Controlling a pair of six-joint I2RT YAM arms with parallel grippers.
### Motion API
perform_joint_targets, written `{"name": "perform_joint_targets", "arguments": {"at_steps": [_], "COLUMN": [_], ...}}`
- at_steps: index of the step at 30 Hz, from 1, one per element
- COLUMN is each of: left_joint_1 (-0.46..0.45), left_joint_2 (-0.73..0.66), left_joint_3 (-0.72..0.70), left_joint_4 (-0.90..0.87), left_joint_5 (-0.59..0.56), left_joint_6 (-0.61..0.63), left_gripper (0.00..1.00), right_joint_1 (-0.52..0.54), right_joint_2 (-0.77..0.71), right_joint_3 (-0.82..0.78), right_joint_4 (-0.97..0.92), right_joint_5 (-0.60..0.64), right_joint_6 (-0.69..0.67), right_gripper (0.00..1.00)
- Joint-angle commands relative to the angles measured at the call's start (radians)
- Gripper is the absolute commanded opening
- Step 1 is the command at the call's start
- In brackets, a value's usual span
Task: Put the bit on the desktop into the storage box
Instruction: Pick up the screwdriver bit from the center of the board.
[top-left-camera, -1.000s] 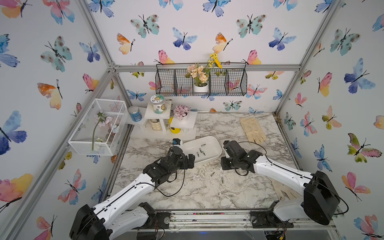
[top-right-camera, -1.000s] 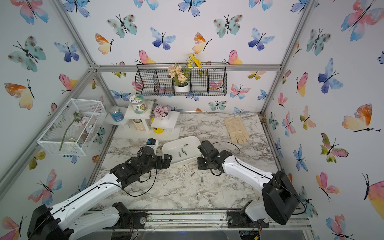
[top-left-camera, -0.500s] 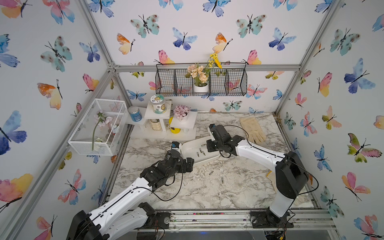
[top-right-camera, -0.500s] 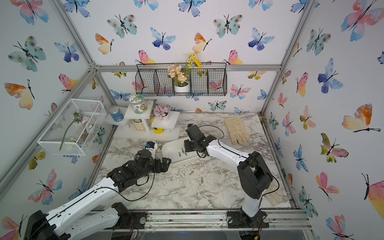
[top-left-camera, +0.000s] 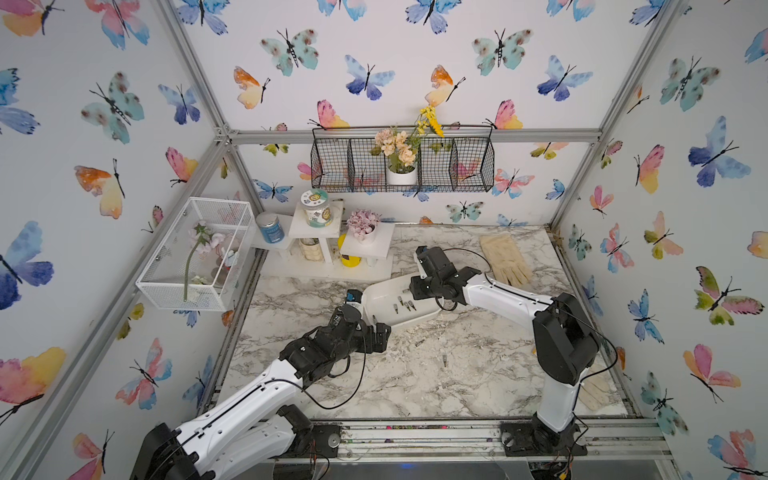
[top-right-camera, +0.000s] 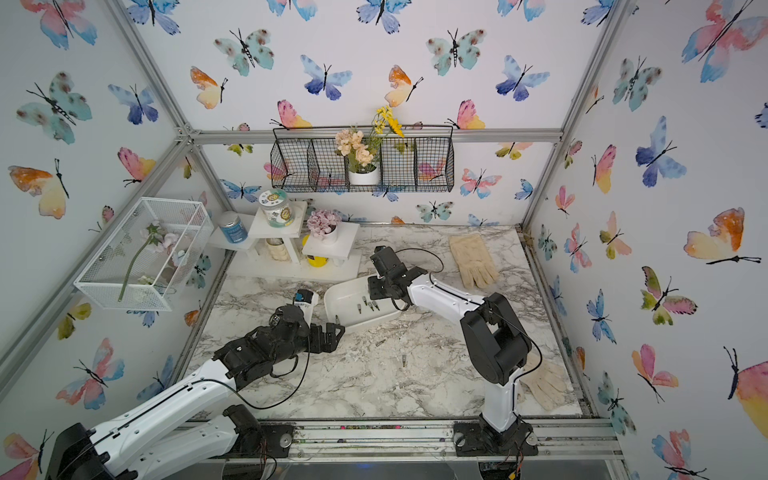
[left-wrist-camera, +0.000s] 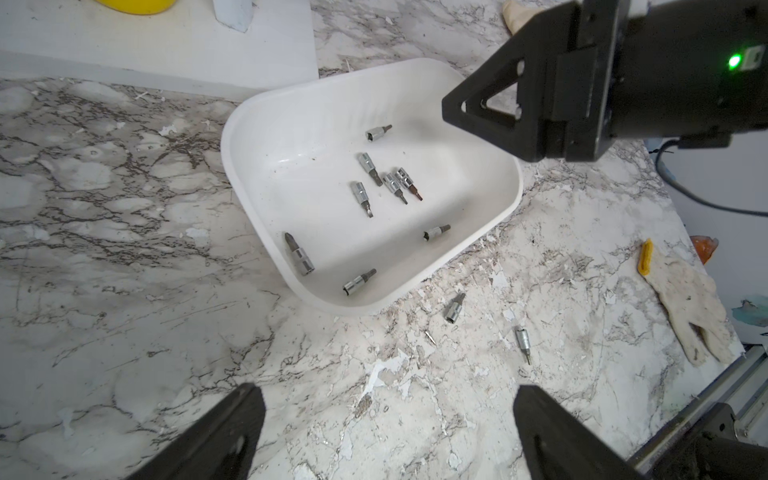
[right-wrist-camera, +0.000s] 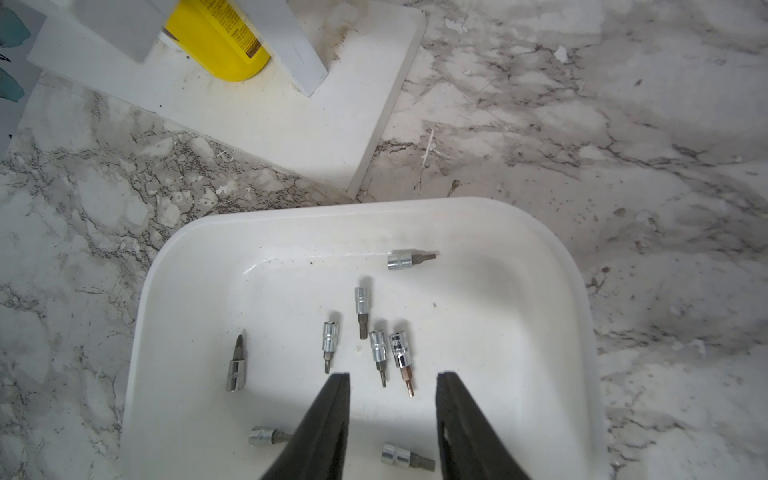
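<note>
Jaws released, both empty; right over storage box (left-wrist-camera: 457, 195); two bits (left-wrist-camera: 454, 307), glove (left-wrist-camera: 690, 307) on desktop (left-wrist-camera: 124, 291)

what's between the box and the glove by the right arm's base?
A bit just off the box rim, a second bit farther toward the glove, otherwise just desktop. Clearest in the left wrist view.

I see bright, even light with soft shadows; both top views bow at the edges, and the right fingers (right-wrist-camera: 328, 424) look slightly blurred up close.
</note>
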Motion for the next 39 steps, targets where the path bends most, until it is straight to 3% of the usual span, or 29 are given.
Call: {"name": "perform_joint_targets", "arguments": {"at_steps": [1, 11, 16, 23, 39], "left_joint_1": [-0.029, -0.144, -0.177, -0.209, -0.243], "left_joint_2": [0.007, 0.128, 0.229, 0.375, 0.665], "left_joint_3": [0.012, 0.051, 0.094, 0.163, 0.299], "left_joint_4": [0.014, 0.057, 0.081, 0.104, 0.105], "left_joint_5": [0.011, -0.005, 0.007, 0.021, -0.026], "left_joint_6": [0.001, 0.034, 0.054, 0.086, 0.133], "left_gripper": [0.99, 0.99, 0.99, 1.0, 0.78], "right_joint_1": [-0.007, -0.013, -0.013, -0.013, -0.013], "right_joint_2": [-0.08, -0.373, -0.524, -0.691, -0.896], "right_joint_3": [-0.02, -0.235, -0.338, -0.449, -0.605], "right_joint_4": [-0.019, -0.01, -0.008, -0.002, 0.034], "right_joint_5": [0.045, 0.183, 0.254, 0.354, 0.477], "right_joint_6": [-0.005, 0.013, 0.01, 0.018, 0.035], "right_gripper": [0.44, 0.7, 0.98, 0.98, 0.99]}}
